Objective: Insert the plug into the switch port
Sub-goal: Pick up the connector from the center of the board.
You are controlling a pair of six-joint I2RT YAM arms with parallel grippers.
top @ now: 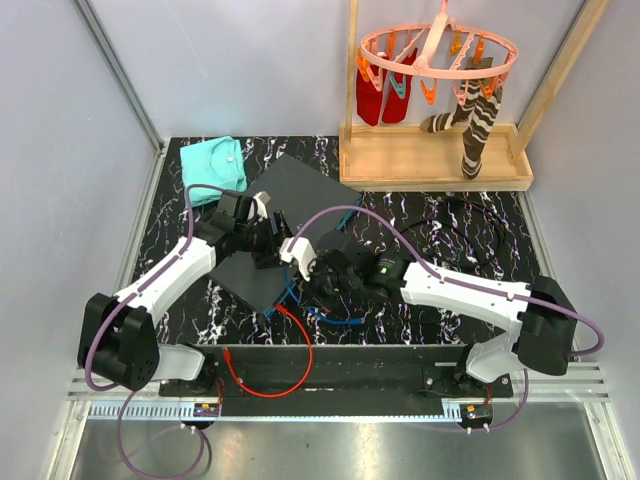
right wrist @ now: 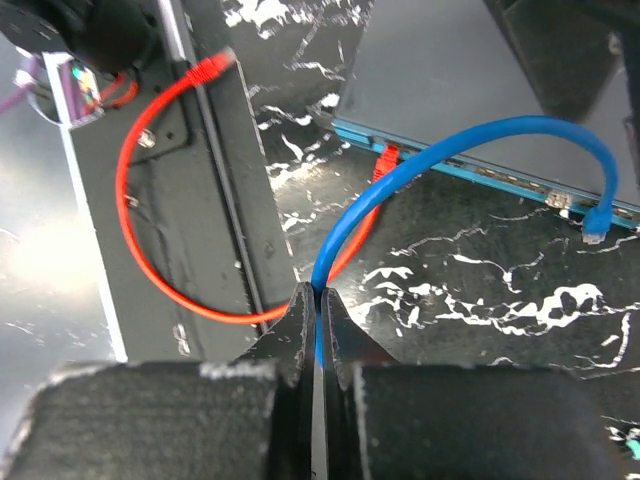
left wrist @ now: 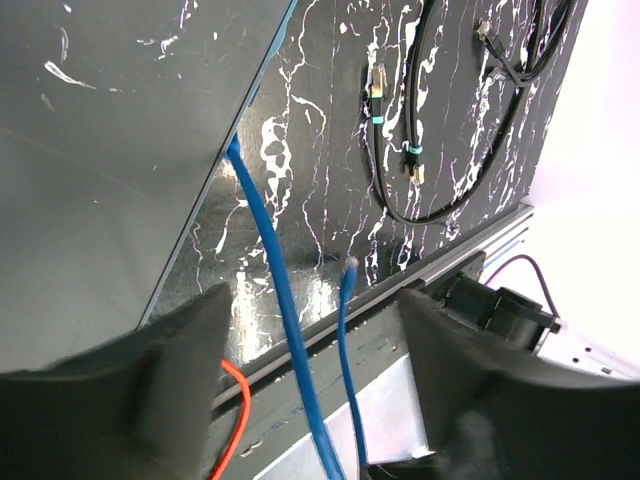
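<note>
The switch (top: pixel 285 215) is a flat dark grey box lying on the marbled table, and its teal port edge (right wrist: pixel 470 172) faces my right wrist camera. My right gripper (right wrist: pixel 318 300) is shut on the blue cable (right wrist: pixel 400 165). That cable arcs up over the switch and ends in a free clear plug (right wrist: pixel 595 232) just in front of the port edge. My left gripper (left wrist: pixel 310 390) stands open above the switch (left wrist: pixel 100 150). The blue cable (left wrist: pixel 280 300) and its plug (left wrist: pixel 349 265) run between the fingers without touching them.
A red cable (right wrist: pixel 150 250) is plugged into the switch edge and loops over the base rail (top: pixel 320 375). Black cables (left wrist: pixel 430 130) lie on the table to the right. A folded teal cloth (top: pixel 215 165) sits at the back left, and a wooden sock rack (top: pixel 435 150) at the back right.
</note>
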